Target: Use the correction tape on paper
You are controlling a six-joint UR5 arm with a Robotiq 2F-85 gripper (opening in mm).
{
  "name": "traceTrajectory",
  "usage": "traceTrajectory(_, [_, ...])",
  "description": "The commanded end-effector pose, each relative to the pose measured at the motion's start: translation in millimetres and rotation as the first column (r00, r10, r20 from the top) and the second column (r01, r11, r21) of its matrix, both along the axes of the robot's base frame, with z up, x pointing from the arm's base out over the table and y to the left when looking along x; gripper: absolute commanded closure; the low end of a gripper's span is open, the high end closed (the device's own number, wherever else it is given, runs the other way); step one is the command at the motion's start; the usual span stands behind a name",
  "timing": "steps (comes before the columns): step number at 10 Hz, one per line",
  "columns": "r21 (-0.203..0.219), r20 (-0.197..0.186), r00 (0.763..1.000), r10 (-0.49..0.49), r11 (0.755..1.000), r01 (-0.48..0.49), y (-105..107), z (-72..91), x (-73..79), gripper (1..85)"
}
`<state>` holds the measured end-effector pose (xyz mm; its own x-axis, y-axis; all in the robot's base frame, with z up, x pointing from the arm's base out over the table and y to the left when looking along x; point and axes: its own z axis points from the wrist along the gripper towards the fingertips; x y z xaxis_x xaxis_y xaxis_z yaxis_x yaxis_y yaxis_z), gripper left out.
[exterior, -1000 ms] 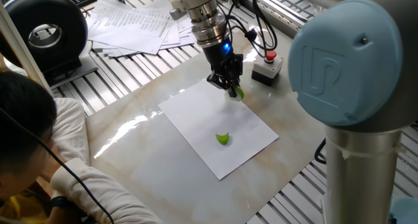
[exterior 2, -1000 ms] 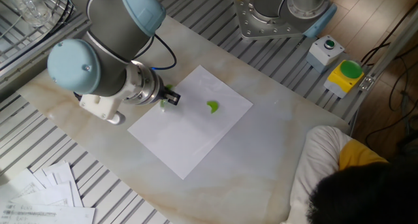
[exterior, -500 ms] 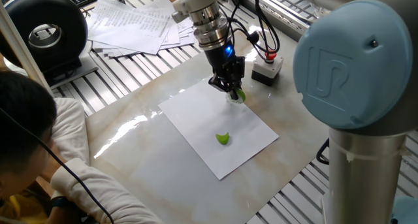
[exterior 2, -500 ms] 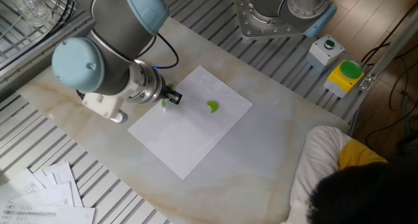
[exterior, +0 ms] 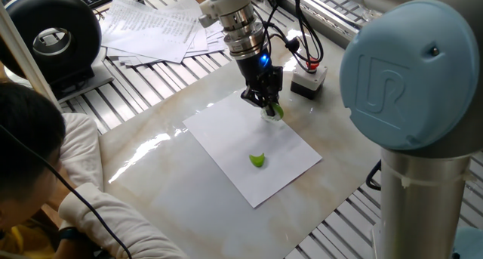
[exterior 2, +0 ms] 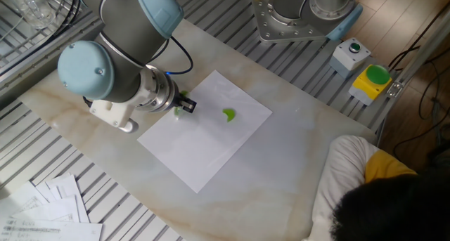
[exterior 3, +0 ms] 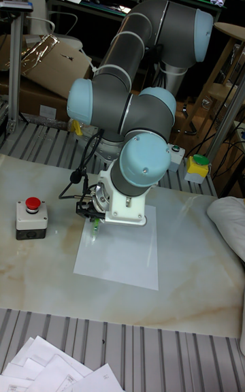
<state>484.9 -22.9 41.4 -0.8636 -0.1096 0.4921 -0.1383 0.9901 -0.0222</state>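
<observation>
On the marble-patterned tabletop (exterior: 151, 176):

Item 1. Blank white rectangular sheet of paper (exterior: 234, 149), lying flat and roughly square to the table edges; also seen at (exterior 2: 193, 146) and (exterior 3: 122, 252).

Item 2. Small green-and-white correction tape dispenser (exterior: 272, 110), pinched between the fingers of the black two-finger gripper (exterior: 264, 100), tip down on the far part of the sheet, near its far-right edge. Orientation: it appears tilted, its green rear end raised towards the right; it is too small to read its long axis with certainty.

Item 3. Separate green curved piece (exterior: 258, 160), probably the dispenser's cap, lying loose on the sheet nearer the camera, well apart from the gripper.

Change: over the last second the gripper and dispenser have shifted only slightly along the sheet; cap and paper are unmoved. Judgement: the tape stroke is under way or only just begun; no white strip can be made out against the white paper, so progress cannot be confirmed.

Adjacent: grey box with red push button (exterior: 309, 74), just beyond the sheet's far-right edge; fanned printed sheets (exterior: 155, 29), far left.
</observation>
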Motion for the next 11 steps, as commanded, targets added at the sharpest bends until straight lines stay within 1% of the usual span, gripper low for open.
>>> traceTrajectory(1, [0.011, 0.004, 1.000, -0.008, 1.000, 0.008, 3.0, 0.0, 0.9, 84.7])
traceTrajectory(6, [0.008, 0.006, 1.000, -0.005, 1.000, 0.005, 0.2, -3.3, -1.0, 84.7])
traceTrajectory(11, [-0.005, -0.009, 1.000, -0.005, 1.000, 0.005, -0.1, 0.1, -5.1, 84.7])
